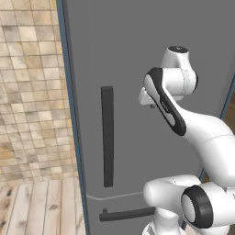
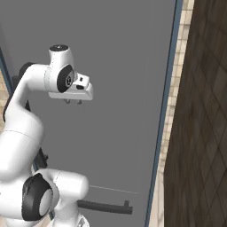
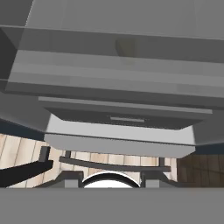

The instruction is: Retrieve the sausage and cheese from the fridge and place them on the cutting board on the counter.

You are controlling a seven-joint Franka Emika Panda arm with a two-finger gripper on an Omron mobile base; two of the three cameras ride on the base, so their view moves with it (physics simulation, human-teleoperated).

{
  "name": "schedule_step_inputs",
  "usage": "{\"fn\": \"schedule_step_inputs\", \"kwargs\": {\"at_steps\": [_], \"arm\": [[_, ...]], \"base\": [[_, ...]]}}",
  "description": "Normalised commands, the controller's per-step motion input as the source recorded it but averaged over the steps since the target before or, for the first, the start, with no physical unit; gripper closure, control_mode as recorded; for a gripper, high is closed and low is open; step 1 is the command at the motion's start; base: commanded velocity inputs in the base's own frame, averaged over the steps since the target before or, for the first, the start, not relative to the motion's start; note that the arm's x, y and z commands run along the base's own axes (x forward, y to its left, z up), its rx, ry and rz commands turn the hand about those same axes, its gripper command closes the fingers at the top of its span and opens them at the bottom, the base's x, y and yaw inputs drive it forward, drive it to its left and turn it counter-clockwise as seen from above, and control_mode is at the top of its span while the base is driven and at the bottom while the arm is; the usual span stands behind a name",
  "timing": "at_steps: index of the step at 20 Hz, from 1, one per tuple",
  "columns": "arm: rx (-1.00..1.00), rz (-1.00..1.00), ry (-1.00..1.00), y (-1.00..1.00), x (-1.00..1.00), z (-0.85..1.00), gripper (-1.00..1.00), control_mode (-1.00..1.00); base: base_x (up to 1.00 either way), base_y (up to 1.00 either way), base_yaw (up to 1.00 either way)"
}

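Note:
The fridge [image 1: 133, 50] fills both base views as a tall grey door standing shut, with a long dark vertical handle [image 1: 107, 137] and a lower drawer handle [image 1: 126, 214]. My gripper [image 1: 151, 106] hangs in front of the door, right of the vertical handle, pointing down; from the right it shows as the gripper [image 2: 73, 102] under the white hand. In the hand view the gripper [image 3: 111, 178] has its fingertips [image 3: 71, 177] apart with nothing between them, above the lower drawer handle. The sausage, cutting board and counter are out of view.
A beige tiled wall [image 1: 27, 92] and wooden floor [image 1: 36, 206] lie left of the fridge. A dark brown panel [image 2: 199, 133] stands to its right. The arm's elbow and base crowd the space close to the lower door.

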Motion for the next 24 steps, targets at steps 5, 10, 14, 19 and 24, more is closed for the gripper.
{"fn": "schedule_step_inputs", "kwargs": {"at_steps": [5, 10, 14, 19, 24], "arm": [[0.00, 0.00, 0.00, 0.00, 0.00, 0.00, -1.00, 1.00], [0.00, 0.00, 0.00, 0.00, 0.00, 0.00, -1.00, 1.00], [0.00, 0.00, 0.00, 0.00, 0.00, 0.00, -1.00, 1.00], [0.00, 0.00, 0.00, 0.00, 0.00, 0.00, -1.00, 1.00], [0.00, 0.00, 0.00, 0.00, 0.00, 0.00, -1.00, 1.00]], "base": [[0.00, 0.00, 0.00], [0.00, 0.00, 0.00], [0.00, 0.00, 0.00], [-0.07, 0.00, 0.00], [-0.36, 0.12, 0.00]]}}
